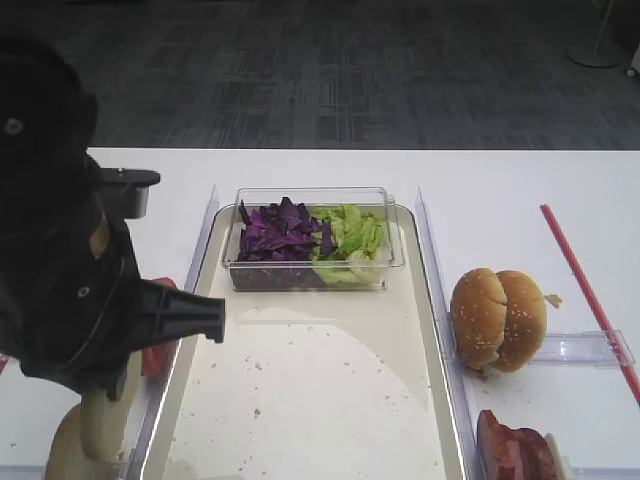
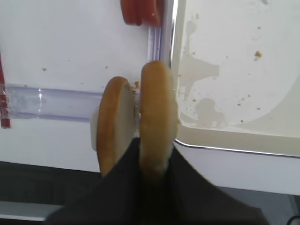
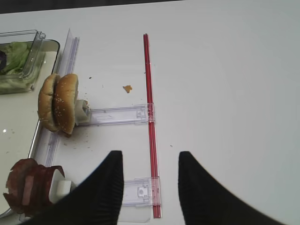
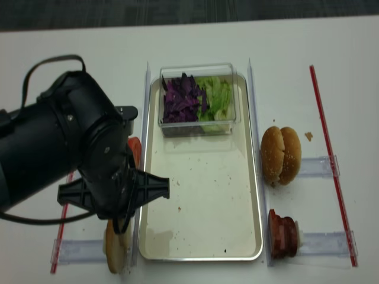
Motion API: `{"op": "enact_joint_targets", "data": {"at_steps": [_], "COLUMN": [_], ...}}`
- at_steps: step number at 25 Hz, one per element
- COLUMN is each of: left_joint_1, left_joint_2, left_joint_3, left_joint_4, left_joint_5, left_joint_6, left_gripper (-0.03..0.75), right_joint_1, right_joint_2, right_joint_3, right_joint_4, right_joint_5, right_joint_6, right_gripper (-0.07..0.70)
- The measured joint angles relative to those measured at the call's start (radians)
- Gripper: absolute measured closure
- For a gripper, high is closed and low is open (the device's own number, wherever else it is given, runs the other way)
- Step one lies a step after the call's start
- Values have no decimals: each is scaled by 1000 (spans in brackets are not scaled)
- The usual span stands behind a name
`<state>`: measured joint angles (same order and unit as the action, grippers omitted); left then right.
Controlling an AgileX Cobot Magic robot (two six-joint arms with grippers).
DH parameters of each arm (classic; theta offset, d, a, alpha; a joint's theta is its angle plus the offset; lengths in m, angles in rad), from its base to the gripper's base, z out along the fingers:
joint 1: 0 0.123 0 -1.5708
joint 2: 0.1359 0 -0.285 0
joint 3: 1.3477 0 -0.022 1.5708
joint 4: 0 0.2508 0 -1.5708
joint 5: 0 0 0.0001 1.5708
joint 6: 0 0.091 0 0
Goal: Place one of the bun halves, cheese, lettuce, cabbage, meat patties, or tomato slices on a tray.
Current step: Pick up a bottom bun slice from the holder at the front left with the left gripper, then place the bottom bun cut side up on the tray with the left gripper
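Observation:
My left gripper is shut on a pale flat bun half that is held up off the table by the tray's metal rim. A second bun half stands beside it. From above, these bun halves sit under the black left arm. Cabbage and lettuce fill a clear box on the tray. Tomato slices lie left of the tray, meat patties to its right. No cheese is in view. My right gripper hangs open over the table.
Two sesame-seeded buns stand on edge right of the tray in a clear holder. A red strip runs along the table's right side. Clear rails flank the tray. The table's near edge is close behind the left gripper.

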<state>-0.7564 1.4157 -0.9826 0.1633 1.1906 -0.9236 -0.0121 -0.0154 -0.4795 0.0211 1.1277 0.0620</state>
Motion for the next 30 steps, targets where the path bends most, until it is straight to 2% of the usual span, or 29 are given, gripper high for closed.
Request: {"op": "enact_joint_targets", "data": {"at_steps": [5,12,21,30], "left_joint_1": [0,0,0,0], "left_joint_2": [-18,-42,-55,-55], "left_joint_3": [-102,-212,-218,-218], "left_joint_4": [19,27,17,-27], "left_joint_5": [25,31,40,42], "left_joint_6": [20,47,51,136], "left_gripper": [679,680,682,683], "right_joint_1": [0,0,0,0], "right_joint_2": [0,0,0,0], "right_joint_3": [0,0,0,0], "right_joint_4": [0,0,0,0], "right_joint_5": [0,0,0,0], "right_joint_6": [0,0,0,0], "right_gripper": [312,312,312,312]}}
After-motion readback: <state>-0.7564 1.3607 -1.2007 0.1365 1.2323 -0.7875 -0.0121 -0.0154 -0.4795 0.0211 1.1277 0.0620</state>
